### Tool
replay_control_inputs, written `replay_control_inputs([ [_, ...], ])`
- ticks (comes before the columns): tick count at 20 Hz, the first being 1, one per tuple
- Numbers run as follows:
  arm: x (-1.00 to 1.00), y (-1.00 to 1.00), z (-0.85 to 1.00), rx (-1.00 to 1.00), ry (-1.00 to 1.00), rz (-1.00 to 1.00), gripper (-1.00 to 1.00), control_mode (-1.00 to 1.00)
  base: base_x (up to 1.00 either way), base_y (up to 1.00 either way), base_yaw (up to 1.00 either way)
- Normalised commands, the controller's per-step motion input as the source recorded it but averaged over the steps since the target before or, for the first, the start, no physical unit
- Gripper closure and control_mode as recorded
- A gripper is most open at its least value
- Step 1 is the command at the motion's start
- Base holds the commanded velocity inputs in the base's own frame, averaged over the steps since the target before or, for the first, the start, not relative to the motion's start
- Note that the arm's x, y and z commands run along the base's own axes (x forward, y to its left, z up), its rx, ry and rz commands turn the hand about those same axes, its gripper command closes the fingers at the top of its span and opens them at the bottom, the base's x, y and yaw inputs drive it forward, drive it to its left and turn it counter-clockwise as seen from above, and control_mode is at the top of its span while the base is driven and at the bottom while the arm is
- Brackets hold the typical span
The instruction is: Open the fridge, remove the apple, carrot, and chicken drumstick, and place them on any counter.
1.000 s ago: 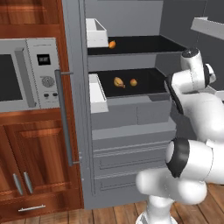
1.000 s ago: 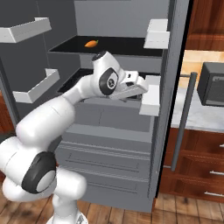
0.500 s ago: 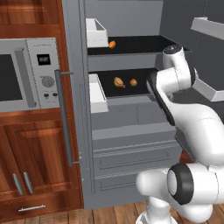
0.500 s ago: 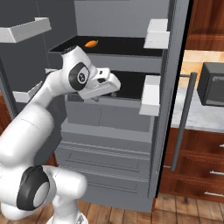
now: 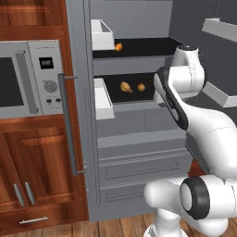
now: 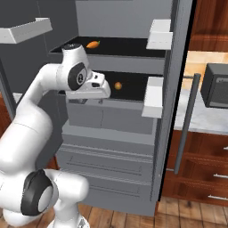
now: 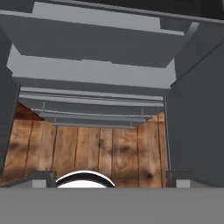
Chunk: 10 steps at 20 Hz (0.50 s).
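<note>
Room: kitchen of reddish wood cabinets around a tall grey fridge (image 5: pixel 125 139), both doors swung wide, with plank flooring below.
Tabletop: marble tabletop (image 6: pixel 196 120) lies well off to the pincer's right, past the open right-hand door; a microwave (image 6: pixel 217 87) sits on it.
Pincer: pincer (image 6: pixel 84 100) hangs in front of the fridge's middle shelf, aimed down toward the lower drawers and floor; its jaws stand released and nothing is held between them.
Apple: apple (image 5: pixel 141 87), a small red-orange ball, rests on the middle black shelf, near the pincer, slightly above and farther back.
Chicken drumstick: chicken drumstick (image 5: pixel 125 86), golden-brown, lies just beside the apple on that shelf, on the side away from the pincer.
Carrot: carrot (image 6: pixel 92 44) sits on the top shelf, above the pincer and deeper in.
Step in hand: doors look fully open, so the job now seems to be reaching for a first food item.
Doing it well: raise and tilt the hand level with the middle shelf, enter straight between the shelves, keep the jaws wide until they straddle the apple, then close gently so the ball does not roll back.
</note>
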Motion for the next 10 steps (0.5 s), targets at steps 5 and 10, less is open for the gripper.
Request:
replay_control_inputs([
  [5,-0.03,-0.04,-0.38,0.20,-0.01,0.01,-1.00,-1.00,0.00,0.00,0.00],
  [10,0.00,0.00,-0.03,0.00,0.00,0.00,-1.00,1.00,0.54,-0.01,0.00],
])
